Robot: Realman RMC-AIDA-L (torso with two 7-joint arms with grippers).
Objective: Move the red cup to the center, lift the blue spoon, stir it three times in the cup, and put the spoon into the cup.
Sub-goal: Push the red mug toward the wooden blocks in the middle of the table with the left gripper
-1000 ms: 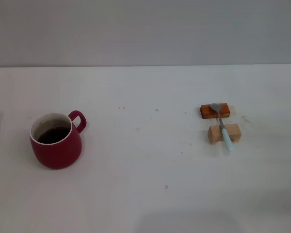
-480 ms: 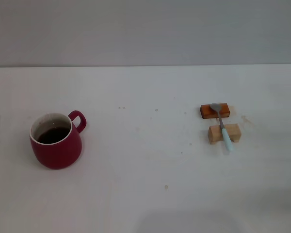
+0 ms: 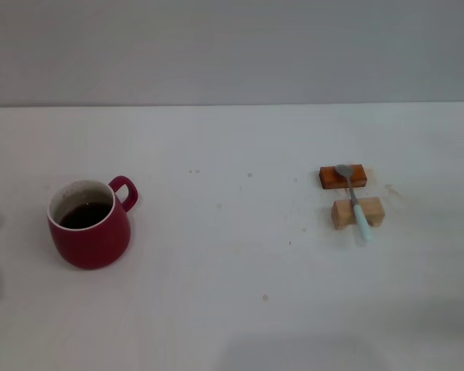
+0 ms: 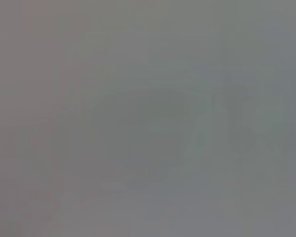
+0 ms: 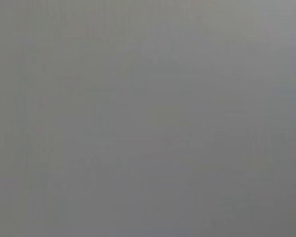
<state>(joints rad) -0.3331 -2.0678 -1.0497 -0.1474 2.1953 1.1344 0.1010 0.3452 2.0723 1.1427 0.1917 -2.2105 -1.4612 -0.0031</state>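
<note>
Neither claw showed in any view, so whether left or right was released or clenched could not be told; both wrist views gave only flat grey. On the white worktop [image 3: 232,309], the red cup [image 3: 90,232] stood upright at the left side, handle toward the far right, dark liquid inside, well apart from everything else. Small specks dotted the middle of the worktop. At the right, the orange block [image 3: 343,177] lay farther back and the tan block [image 3: 357,212] just in front of it, apart. The blue spoon [image 3: 353,199] lay across both blocks, grey bowl on the orange one, pale handle over the tan one, its tip past the near edge.
</note>
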